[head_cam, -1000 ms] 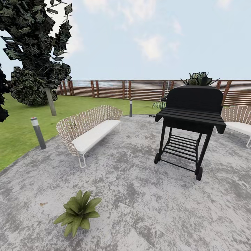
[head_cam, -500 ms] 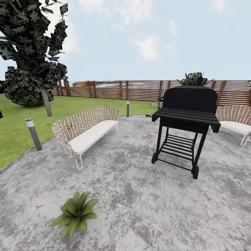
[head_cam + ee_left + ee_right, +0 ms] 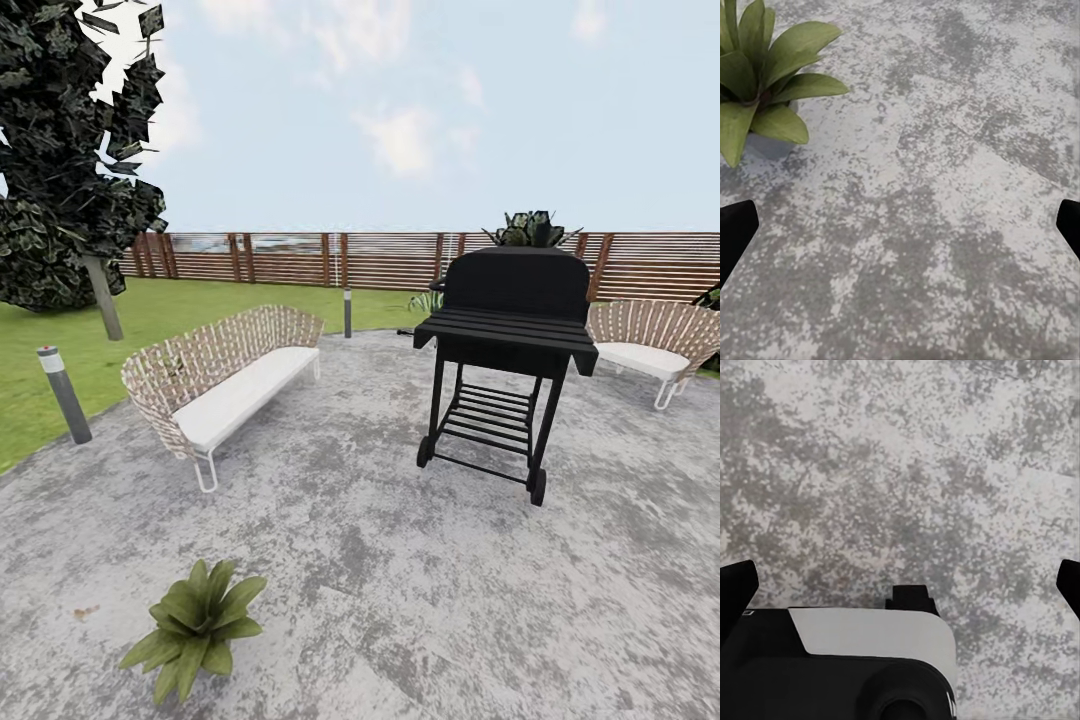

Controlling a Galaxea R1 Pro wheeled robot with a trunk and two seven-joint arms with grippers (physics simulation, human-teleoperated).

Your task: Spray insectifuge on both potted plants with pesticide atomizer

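Observation:
One potted plant [image 3: 192,624], a low rosette of broad green leaves, sits on the grey paved patio [image 3: 400,590] near me at the lower left of the head view. The same potted plant [image 3: 761,82] in its little grey pot lies ahead of my left gripper [image 3: 900,229], a short way off to one side. That gripper's black fingertips [image 3: 735,232] stand wide apart with nothing between them. My right gripper [image 3: 904,589] is open too, over bare paving. The pesticide atomizer is out of view.
A black wheeled grill [image 3: 500,350] stands mid-patio ahead to the right. A woven bench [image 3: 215,385] is to the left, another bench [image 3: 650,345] at far right. Bollard lights [image 3: 62,392] edge the lawn [image 3: 40,350]. A slatted fence [image 3: 300,258] and a tree [image 3: 70,150] stand behind.
The whole head picture has slid to the left, so the camera has turned right. More of the right-hand bench now shows. Nothing in the garden itself has moved.

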